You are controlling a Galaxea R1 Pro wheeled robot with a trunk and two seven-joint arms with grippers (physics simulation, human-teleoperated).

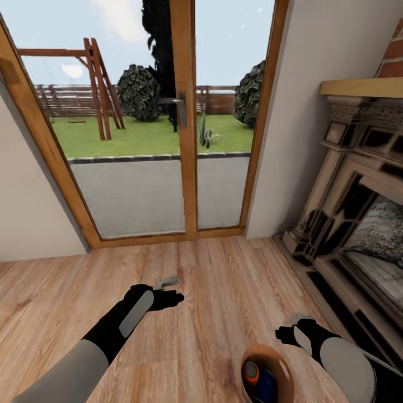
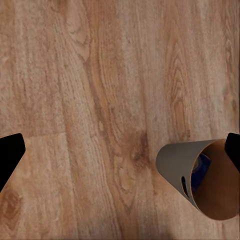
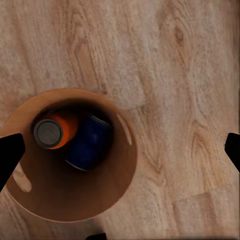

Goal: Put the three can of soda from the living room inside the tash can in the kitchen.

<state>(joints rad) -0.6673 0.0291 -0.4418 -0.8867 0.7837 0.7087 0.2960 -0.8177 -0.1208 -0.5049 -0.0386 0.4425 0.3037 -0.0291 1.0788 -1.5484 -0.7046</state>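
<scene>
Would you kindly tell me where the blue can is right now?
The blue can lies inside the bin beside an orange can; the bin stands on the wood floor near the right gripper.

Looking straight down into the trash can (image 3: 125,165), orange-brown inside, sitting on the wood plank floor (image 3: 190,75). Two cans lie in the bottom, touching: an orange can (image 3: 62,131) with its grey top facing up, and a dark blue can (image 3: 90,144) right beside it. The right gripper's black fingertips (image 3: 10,155) poke in at both edges, spread wide.
</scene>
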